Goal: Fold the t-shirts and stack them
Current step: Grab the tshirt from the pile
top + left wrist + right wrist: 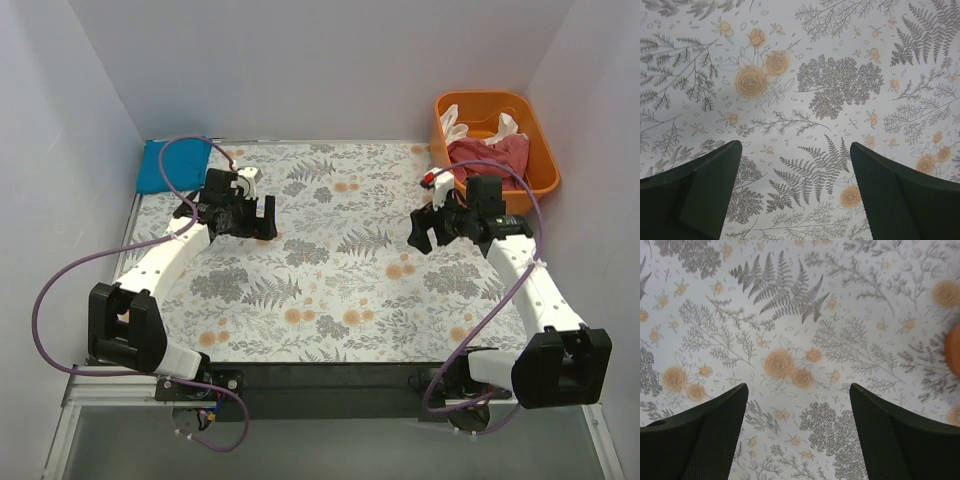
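Observation:
A folded blue t-shirt [168, 165] lies at the far left corner of the floral table [330, 290]. An orange bin [540, 150] at the far right holds a crumpled red t-shirt [490, 157] and a white one [456, 127]. My left gripper [253, 219] hovers open and empty over the left-centre of the table; its wrist view [795, 165] shows only the floral cloth between the fingers. My right gripper [433, 228] hovers open and empty just in front of the bin; its wrist view [799, 410] shows only cloth between the fingers.
White walls close in the table on the left, back and right. The orange bin's edge shows at the right side of the right wrist view [955, 350]. Purple cables [60, 290] loop off both arms.

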Robot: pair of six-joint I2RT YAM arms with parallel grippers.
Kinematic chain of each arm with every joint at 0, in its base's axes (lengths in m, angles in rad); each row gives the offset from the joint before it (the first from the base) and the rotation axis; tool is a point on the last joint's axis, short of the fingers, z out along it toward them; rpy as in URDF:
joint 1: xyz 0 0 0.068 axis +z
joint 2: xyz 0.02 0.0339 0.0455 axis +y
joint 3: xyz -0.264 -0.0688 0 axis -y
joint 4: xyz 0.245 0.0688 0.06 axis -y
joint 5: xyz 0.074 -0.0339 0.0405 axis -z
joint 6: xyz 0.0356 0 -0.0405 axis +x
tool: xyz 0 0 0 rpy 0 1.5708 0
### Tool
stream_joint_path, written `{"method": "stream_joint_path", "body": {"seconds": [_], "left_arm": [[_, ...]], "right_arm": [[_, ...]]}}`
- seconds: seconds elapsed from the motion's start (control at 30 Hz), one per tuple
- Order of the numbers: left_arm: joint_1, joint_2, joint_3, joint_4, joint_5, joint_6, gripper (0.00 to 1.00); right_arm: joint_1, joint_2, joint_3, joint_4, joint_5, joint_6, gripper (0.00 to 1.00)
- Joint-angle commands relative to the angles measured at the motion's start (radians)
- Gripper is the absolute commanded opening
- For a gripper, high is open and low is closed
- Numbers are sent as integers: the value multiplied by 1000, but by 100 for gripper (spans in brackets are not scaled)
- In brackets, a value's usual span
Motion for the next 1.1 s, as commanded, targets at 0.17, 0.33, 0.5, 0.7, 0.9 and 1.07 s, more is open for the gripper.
{"method": "stream_joint_path", "body": {"seconds": [0.17, 0.33, 0.5, 0.7, 0.9, 1.07], "left_arm": [[3, -47, 160, -6, 50, 80, 90], [55, -14, 230, -6, 107, 63, 90], [135, 78, 360, -92, 170, 39, 90], [182, 115, 387, -147, 158, 63, 90], [193, 111, 356, -183, 127, 71, 90], [193, 97, 316, -183, 124, 62, 90]], "right_arm": [[-25, 183, 388, 121, 15, 153, 91], [-169, 391, 678, 172, 13, 201, 93], [-306, 588, 916, 174, -11, 198, 94], [-336, 815, 1106, 172, 22, 84, 94], [-338, 955, 1148, 160, 71, -9, 95], [-338, 963, 1047, 146, 114, -54, 98]]}}
